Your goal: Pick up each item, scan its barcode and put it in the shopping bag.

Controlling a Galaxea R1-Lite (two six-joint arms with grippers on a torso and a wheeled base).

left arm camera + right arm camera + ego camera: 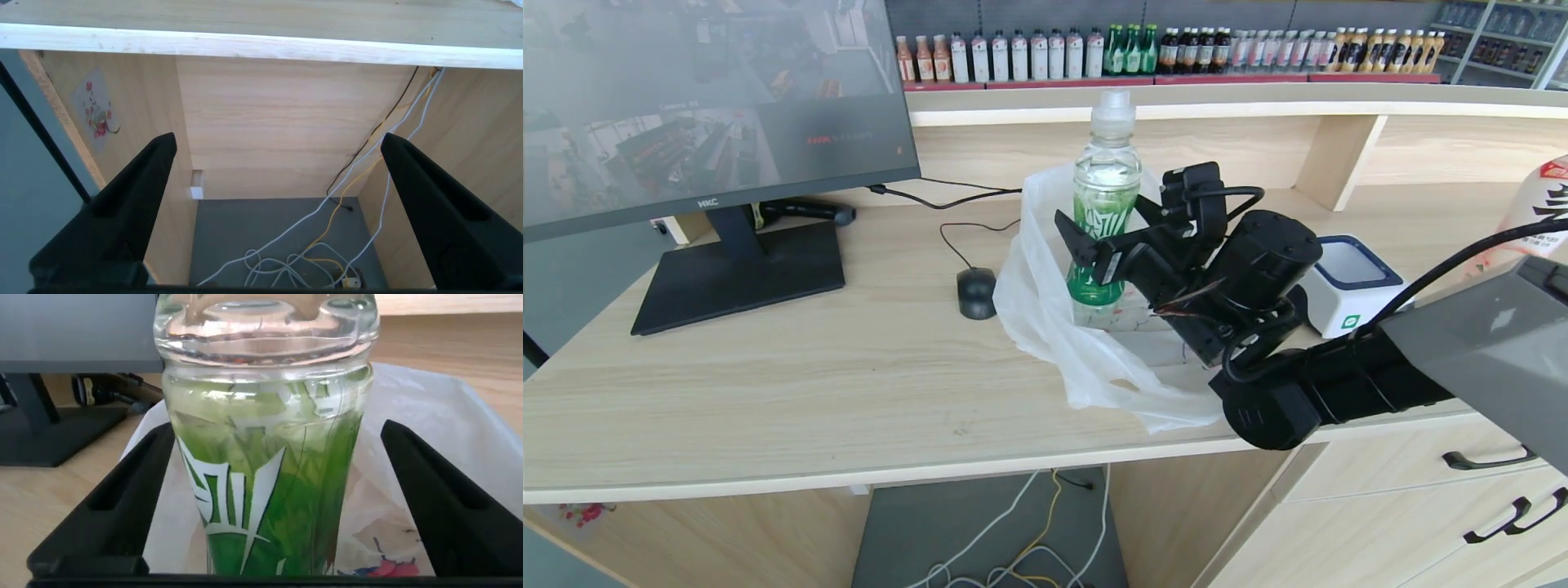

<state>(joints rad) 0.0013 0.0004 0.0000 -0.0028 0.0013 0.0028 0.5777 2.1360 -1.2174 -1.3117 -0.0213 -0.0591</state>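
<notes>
I see the clear plastic bottle with a green label and white cap [1104,212] standing upright at centre frame, inside the crumpled white plastic shopping bag [1045,327]. My right end effector [1104,227] is spread wide, one finger on each side of the bottle and neither touching it. The bag lies on the pale wooden table [768,384]. A black mouse [976,292] sits just left of the bag, a dark monitor [711,98] is at upper left, and a white scanner box [1352,282] is to the right. My left end effector [278,139] hangs spread below the table edge.

A shop checkout: shelves of bottled drinks [1176,49] behind the wooden counter [768,384]; monitor [703,98] and barcode scanner [1352,282] on it.
</notes>
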